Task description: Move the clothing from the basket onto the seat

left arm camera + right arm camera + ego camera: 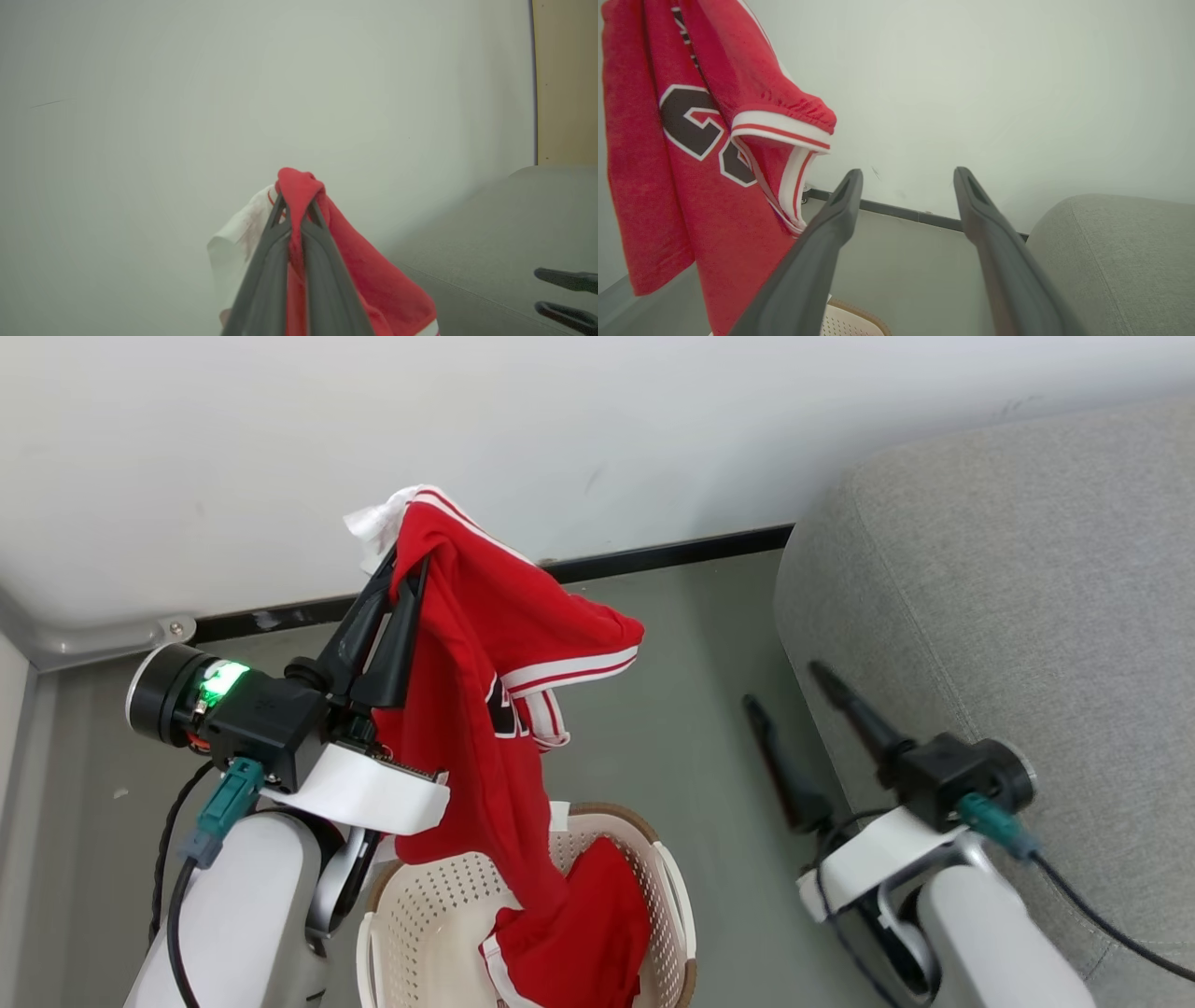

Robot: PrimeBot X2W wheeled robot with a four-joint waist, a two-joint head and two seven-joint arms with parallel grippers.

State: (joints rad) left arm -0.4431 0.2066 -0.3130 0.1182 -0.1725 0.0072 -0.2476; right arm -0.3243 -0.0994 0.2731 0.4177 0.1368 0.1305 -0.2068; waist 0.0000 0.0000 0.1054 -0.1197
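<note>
Left tool [408, 565], raised, pinches clothing [467, 644] above basket [420, 896].

Wall [597, 429]: plain matte white, a few faint scuffs low down.
Baseboard [653, 558]: thin black strip where wall meets floor.
Floor [672, 709]: smooth, grey-green.
Metal bar: pale grey, along the wall's foot at the left, one screw.
Seat [1008, 597]: grey woven upholstery, rounded corner, near the wall.
Panel [565, 79]: tan, past the wall's edge.
Light: soft, even.
</note>
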